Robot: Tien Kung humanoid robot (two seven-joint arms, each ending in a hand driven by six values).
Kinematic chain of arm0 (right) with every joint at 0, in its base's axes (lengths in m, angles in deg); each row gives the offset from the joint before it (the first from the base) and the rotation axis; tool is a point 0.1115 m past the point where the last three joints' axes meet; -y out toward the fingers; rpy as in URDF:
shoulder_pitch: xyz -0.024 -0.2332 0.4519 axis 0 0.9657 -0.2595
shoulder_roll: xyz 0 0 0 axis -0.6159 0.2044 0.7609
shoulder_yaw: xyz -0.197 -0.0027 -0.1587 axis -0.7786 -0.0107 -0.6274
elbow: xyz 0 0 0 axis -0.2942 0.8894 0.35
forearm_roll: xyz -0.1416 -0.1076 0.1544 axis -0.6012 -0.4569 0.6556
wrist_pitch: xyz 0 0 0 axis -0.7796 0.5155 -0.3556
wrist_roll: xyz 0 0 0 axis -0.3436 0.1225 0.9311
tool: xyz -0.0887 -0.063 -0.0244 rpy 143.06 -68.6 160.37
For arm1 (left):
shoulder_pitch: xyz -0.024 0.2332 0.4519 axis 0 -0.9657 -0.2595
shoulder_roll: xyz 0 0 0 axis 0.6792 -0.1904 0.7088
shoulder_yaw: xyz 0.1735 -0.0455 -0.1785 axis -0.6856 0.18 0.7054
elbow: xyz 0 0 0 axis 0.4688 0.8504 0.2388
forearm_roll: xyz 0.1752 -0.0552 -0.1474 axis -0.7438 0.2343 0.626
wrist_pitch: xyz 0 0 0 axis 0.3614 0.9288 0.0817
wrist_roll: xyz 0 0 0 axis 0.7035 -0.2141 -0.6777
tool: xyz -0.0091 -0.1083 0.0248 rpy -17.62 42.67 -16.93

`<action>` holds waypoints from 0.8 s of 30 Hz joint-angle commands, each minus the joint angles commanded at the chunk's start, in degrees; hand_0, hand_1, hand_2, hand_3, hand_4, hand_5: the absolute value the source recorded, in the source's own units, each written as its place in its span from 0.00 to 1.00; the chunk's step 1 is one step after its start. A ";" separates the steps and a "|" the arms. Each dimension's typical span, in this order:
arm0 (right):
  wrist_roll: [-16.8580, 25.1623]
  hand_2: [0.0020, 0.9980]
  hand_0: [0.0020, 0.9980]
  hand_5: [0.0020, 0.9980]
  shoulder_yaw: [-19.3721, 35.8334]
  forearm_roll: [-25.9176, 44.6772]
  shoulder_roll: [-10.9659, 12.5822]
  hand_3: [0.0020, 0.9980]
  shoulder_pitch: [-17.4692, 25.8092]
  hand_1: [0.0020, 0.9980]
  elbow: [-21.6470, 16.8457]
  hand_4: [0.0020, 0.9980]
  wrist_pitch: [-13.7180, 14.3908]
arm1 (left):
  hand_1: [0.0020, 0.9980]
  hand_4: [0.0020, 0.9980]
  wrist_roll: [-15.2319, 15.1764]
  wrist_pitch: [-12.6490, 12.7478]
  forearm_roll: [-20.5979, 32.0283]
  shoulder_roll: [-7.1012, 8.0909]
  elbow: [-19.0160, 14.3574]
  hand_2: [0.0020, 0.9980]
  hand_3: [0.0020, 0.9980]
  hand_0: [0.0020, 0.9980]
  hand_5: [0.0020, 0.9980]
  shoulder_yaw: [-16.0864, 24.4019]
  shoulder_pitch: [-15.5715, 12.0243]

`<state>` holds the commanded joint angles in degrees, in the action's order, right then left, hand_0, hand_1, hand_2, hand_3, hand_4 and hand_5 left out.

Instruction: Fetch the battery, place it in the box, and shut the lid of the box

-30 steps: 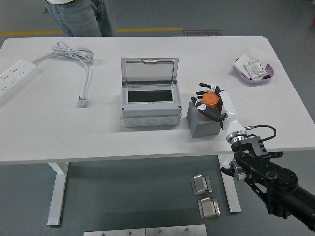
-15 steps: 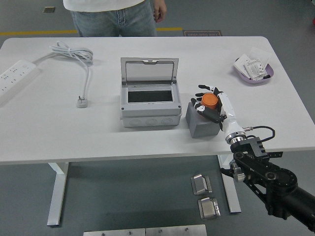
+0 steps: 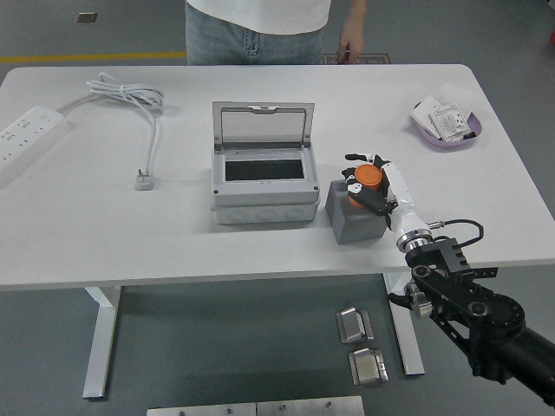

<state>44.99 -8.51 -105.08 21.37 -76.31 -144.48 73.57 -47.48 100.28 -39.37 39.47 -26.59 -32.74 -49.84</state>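
The battery (image 3: 367,178) is an orange-topped cylinder standing on a grey block (image 3: 355,215) to the right of the box. My right hand (image 3: 365,185) has its fingers curled around the battery and holds it at the block's top. The grey box (image 3: 263,178) stands at the table's middle with its lid (image 3: 264,126) raised upright at the back, showing a dark inside. My left arm is out of view.
A white power strip (image 3: 28,130) and its coiled cable (image 3: 130,94) with plug (image 3: 144,178) lie at the left. A purple dish (image 3: 447,124) of small packets sits at the far right. A person (image 3: 260,26) stands at the table's far side, hands off the table.
My right hand's fingers have closed tighter around the battery and the hand has shifted slightly left. The person at the far side has walked to the right.
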 joint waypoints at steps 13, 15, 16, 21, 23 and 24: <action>0.88 0.28 0.45 0.00 0.59 -0.36 0.25 0.23 -1.42 0.41 -0.27 0.00 1.62 | 0.71 0.36 -0.08 0.18 0.12 -0.05 -0.03 0.59 0.61 0.68 0.00 -0.04 -0.04; 0.86 0.28 0.45 0.00 0.73 -0.66 0.39 0.23 -1.94 0.41 -0.32 0.00 1.83 | 0.71 0.36 -0.07 0.19 0.14 -0.05 -0.04 0.59 0.61 0.68 0.00 -0.04 -0.04; 0.86 0.28 0.45 0.00 0.77 -0.73 0.45 0.23 -2.15 0.41 -0.33 0.00 1.90 | 0.71 0.36 -0.07 0.20 0.14 -0.05 -0.05 0.59 0.61 0.68 0.00 -0.03 -0.04; 0.89 0.28 0.45 0.00 0.85 -0.93 0.72 0.23 -3.65 0.41 -0.22 0.00 2.32 | 0.71 0.36 0.08 0.21 0.01 -0.03 -0.08 0.59 0.61 0.68 0.00 0.09 -0.05; 0.78 0.28 0.45 0.00 0.47 -1.03 0.84 0.23 -4.55 0.41 -0.21 0.00 2.62 | 0.71 0.36 0.15 0.22 -0.02 0.00 -0.10 0.59 0.61 0.68 0.00 0.13 -0.07; 0.55 0.28 0.45 0.00 0.08 -1.46 0.95 0.23 -5.16 0.41 -0.34 0.00 2.87 | 0.71 0.36 0.20 0.23 -0.07 0.00 -0.11 0.59 0.61 0.68 0.00 0.17 -0.09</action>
<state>45.54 -8.43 -106.54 22.32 -81.47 -144.82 76.44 -47.28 100.51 -39.44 39.47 -26.70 -32.57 -49.92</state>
